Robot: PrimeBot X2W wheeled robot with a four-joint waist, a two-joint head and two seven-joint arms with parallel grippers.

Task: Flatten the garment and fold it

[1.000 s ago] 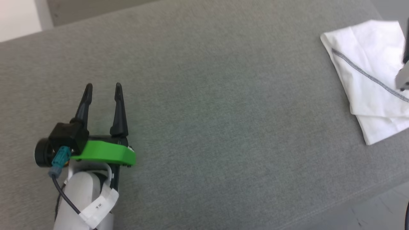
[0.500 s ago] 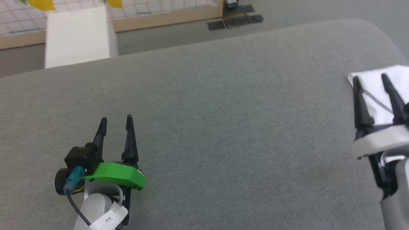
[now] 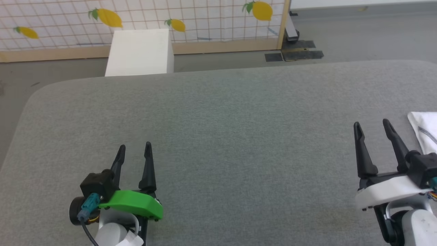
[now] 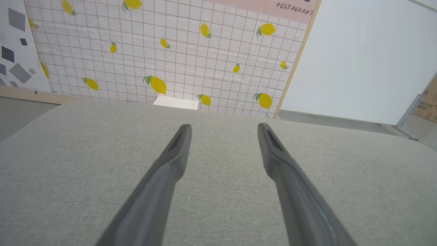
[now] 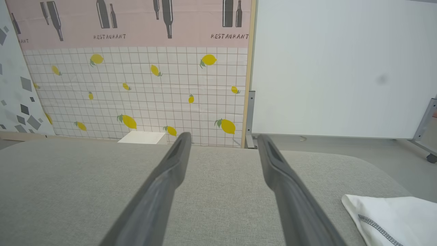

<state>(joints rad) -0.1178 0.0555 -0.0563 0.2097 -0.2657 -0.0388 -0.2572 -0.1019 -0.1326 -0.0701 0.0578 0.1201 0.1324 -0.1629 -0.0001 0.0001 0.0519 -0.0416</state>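
Note:
The garment (image 3: 427,131), white and folded with a dark grey stitched seam, lies at the far right edge of the grey padded surface (image 3: 218,136); its corner also sits in the right wrist view's lower right, garment (image 5: 392,218). My right gripper (image 3: 372,123) stands open just left of it, apart from the cloth, nothing between its fingers. My left gripper (image 3: 134,147) stands open at the lower left over bare padding. In the wrist views, left gripper (image 4: 223,127) and right gripper (image 5: 222,136) both show spread, empty fingers.
A rigid white box (image 3: 138,53) stands on the floor beyond the surface's far edge, in front of a lemon-patterned grid panel (image 3: 191,15). A metal stand foot (image 3: 293,51) rests on the floor at the back right.
The camera has tilted up and turned, so the back wall and white box have come into sight and the garment has slid to the right edge. Both grippers stay open.

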